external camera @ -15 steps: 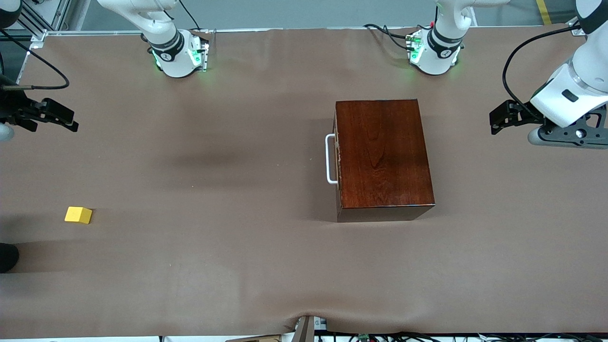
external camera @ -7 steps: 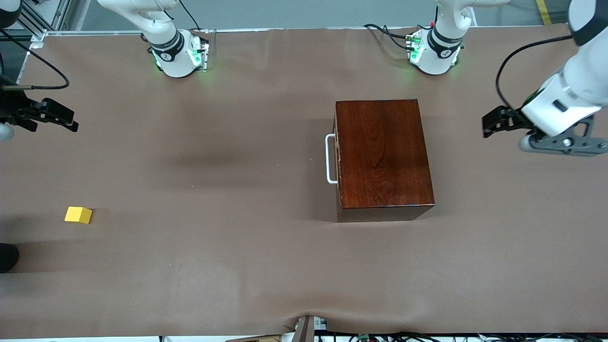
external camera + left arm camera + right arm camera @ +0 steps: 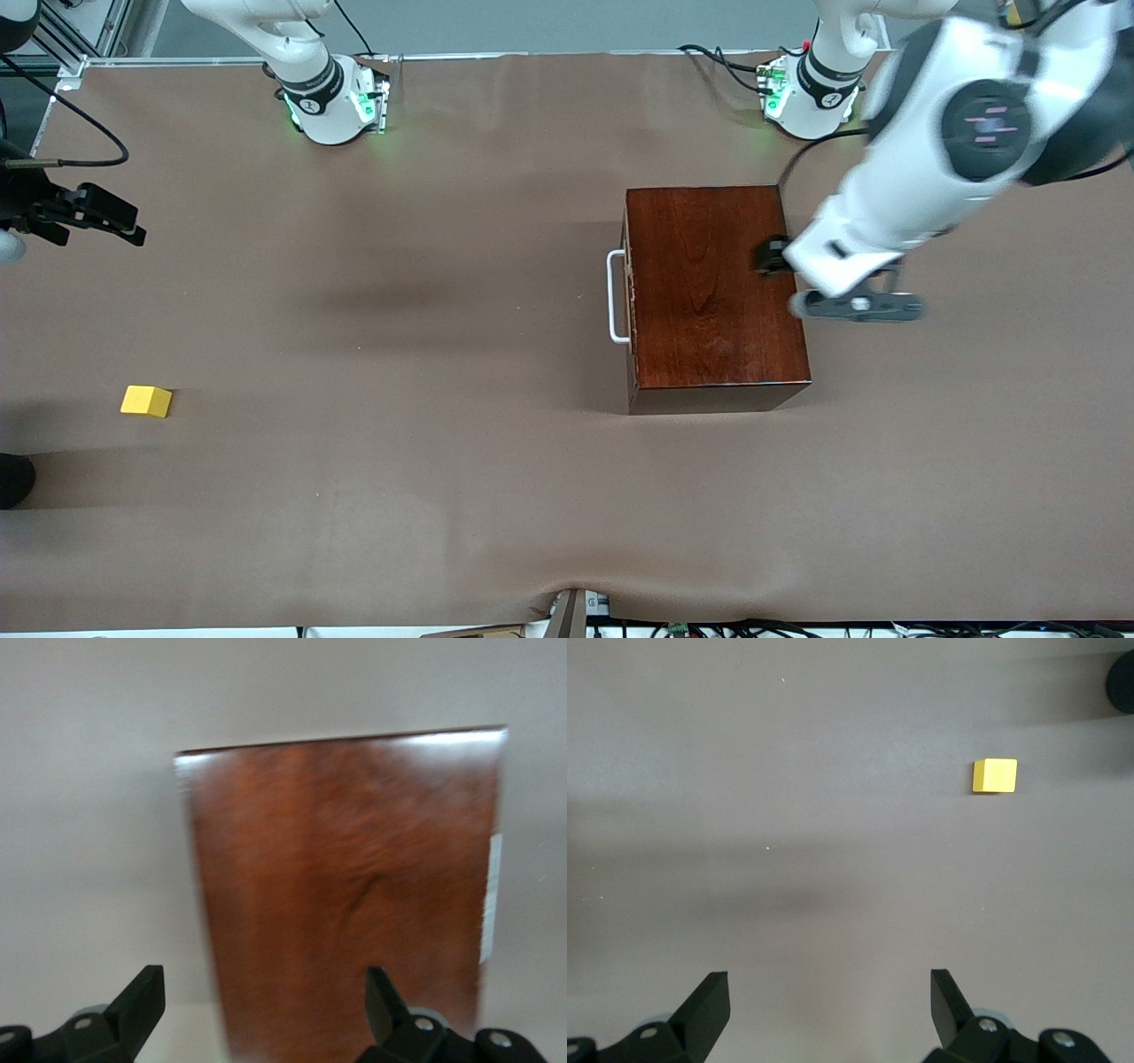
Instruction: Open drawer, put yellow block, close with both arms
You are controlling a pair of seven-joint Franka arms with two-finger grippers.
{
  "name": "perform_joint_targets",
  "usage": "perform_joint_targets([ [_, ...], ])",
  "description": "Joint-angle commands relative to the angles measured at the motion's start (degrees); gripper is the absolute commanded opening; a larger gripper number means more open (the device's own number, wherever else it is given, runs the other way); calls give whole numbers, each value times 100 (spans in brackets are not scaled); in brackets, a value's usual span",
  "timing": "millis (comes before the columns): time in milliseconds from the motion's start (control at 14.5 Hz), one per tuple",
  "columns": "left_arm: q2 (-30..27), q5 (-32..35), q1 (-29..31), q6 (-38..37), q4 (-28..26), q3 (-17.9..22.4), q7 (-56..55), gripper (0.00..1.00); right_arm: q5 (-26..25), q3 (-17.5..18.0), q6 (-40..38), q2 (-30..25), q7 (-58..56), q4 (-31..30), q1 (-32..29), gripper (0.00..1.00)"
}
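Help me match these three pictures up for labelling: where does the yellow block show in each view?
Front view: yellow block lies on the brown table cover toward the right arm's end, far from the wooden box.
Left wrist view: not in it; only the box top shows.
Right wrist view: yellow block on bare cover.
Shared landmark: the brown table cover.
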Motion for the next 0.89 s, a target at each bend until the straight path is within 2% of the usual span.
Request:
perform_joint_targets([
  [0, 656, -34, -473, 373, 701, 29, -805, 100, 15, 50, -33, -8, -62, 35, -86, 100],
  [207, 1096, -25, -1123, 1365, 852, 46, -1605, 100, 15, 50, -33, -8, -62, 43, -86, 100],
  [344, 1377, 1, -1510, 1745, 852, 73, -1950, 100, 15, 50, -33, -8, -62, 43, -86, 100],
  [620, 1765, 115, -2003, 1861, 852, 134, -2100, 100, 15, 50, -33, -8, -62, 43, -86, 100],
  [826, 2098, 571, -2197, 1852, 861, 152, -2362, 100, 15, 50, -33, -8, -62, 43, -86, 100],
])
